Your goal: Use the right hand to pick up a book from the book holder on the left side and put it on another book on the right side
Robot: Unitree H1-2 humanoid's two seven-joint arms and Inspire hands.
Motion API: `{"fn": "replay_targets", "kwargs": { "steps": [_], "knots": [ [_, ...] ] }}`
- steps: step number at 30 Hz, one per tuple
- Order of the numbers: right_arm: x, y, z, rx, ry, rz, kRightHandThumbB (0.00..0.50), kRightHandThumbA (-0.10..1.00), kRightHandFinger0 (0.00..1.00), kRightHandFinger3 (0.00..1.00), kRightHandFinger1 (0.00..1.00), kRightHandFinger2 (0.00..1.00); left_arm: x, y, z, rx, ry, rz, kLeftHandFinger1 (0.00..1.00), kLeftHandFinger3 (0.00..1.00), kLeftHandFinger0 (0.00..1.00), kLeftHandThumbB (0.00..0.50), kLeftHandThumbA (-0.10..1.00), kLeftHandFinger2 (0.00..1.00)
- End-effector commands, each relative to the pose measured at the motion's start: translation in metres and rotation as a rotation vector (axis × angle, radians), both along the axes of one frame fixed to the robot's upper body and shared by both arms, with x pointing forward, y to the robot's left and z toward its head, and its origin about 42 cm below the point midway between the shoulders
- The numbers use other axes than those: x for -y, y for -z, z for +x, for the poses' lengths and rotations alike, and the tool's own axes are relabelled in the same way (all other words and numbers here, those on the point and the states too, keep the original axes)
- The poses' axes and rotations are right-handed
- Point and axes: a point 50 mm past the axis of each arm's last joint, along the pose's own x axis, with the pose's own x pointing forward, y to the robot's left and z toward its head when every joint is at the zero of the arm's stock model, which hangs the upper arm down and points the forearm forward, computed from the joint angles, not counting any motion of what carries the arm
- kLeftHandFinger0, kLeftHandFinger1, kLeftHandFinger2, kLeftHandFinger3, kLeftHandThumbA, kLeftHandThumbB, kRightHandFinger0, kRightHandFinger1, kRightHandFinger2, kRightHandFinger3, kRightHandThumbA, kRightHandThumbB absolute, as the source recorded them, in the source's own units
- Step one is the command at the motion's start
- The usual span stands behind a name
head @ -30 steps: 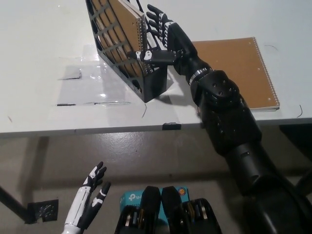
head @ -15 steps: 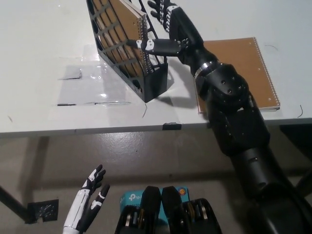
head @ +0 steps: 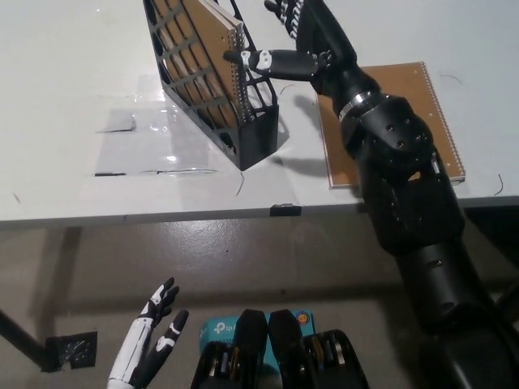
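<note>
Black right hand [head: 302, 42] fingers spread beside book holder [head: 217, 89]; white left hand [head: 151, 340] low, open

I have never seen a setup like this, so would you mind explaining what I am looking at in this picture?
This is one view from a camera on a humanoid robot's head, looking steeply down. The big black arm from the lower right ends in the right robot hand, which reaches to the black book holder on the white table. A brown spiral-bound book leans in the holder; one black finger lies across the book's spiral edge, but I cannot tell whether the hand grips it yet. A second brown book lies flat on the table to the right, partly behind the arm. The white left robot hand rests open, below the table edge at lower left.
</note>
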Motion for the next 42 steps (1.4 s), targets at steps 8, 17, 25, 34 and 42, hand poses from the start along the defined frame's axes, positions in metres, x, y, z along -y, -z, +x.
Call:
{"fn": "replay_targets", "kwargs": {
  "steps": [8, 17, 25, 34, 42],
  "knots": [
    [-0.025, -0.011, 0.012, -0.025, -0.036, 0.022, 0.335, 1.00, 1.00, 1.00, 1.00, 1.00, -0.002, -0.007, 0.003, 0.026, 0.011, 0.019, 1.00, 1.00, 1.00, 0.155, 0.94, 1.00],
    [-0.032, -0.007, 0.017, -0.043, -0.042, 0.005, 0.304, 1.00, 1.00, 1.00, 1.00, 1.00, -0.002, -0.008, 0.003, 0.026, 0.018, 0.031, 1.00, 1.00, 1.00, 0.143, 0.94, 1.00],
    [-0.037, -0.009, 0.017, -0.047, -0.048, 0.005, 0.304, 1.00, 1.00, 1.00, 1.00, 1.00, -0.002, -0.006, 0.002, 0.019, 0.019, 0.040, 1.00, 1.00, 1.00, 0.137, 0.94, 1.00],
    [-0.051, -0.008, 0.017, -0.069, -0.053, -0.014, 0.291, 1.00, 1.00, 1.00, 1.00, 1.00, -0.002, -0.006, 0.002, 0.014, 0.021, 0.029, 1.00, 1.00, 1.00, 0.130, 0.92, 1.00],
    [-0.057, 0.000, 0.026, -0.116, -0.052, -0.031, 0.276, 1.00, 1.00, 1.00, 1.00, 1.00, -0.003, -0.007, 0.004, 0.013, 0.020, 0.020, 1.00, 1.00, 1.00, 0.155, 0.93, 1.00]
  ]
}}
